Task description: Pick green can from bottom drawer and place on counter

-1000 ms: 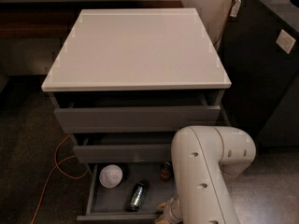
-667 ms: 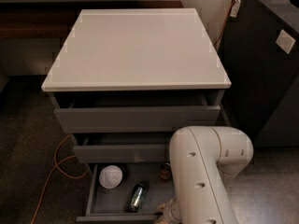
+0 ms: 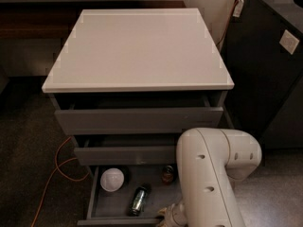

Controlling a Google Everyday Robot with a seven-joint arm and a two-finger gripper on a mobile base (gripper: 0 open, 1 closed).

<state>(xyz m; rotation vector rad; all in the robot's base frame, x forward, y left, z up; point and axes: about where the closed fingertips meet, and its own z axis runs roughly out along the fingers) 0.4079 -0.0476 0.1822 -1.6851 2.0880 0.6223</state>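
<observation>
Almost no change over the last second. Arm (image 3: 208,174) fills the lower right of the frame as before, its bend perhaps a hair further right and lower; too slight to be sure. Nothing in the drawer has shifted.

Drawer (image 3: 93,193) at bottom centre stands pulled out, contents exposed. Can (image 3: 138,200) lies on its side on the drawer floor, lower centre, end tilted toward the front edge. Same spot as a second ago, so not lifted yet. Bowl (image 3: 112,179) sits up and left of it, apart. Small brown object (image 3: 167,174) up and right, near the arm.

Gripper (image 3: 165,213) low at the bottom edge, just right of the can, at the drawer front, mostly hidden under the arm. Wide or narrow: cannot tell. Not seen touching the can.

Counter (image 3: 137,46) takes up the upper centre. Black cabinet (image 3: 265,70) at right, orange cable (image 3: 57,164) on the floor at left.

Reading: task at the reach-in stage, approach slow or paused. Grasp not made; lift and the carry up to the counter both remain. The can, lying down, may roll if nudged from the side.
</observation>
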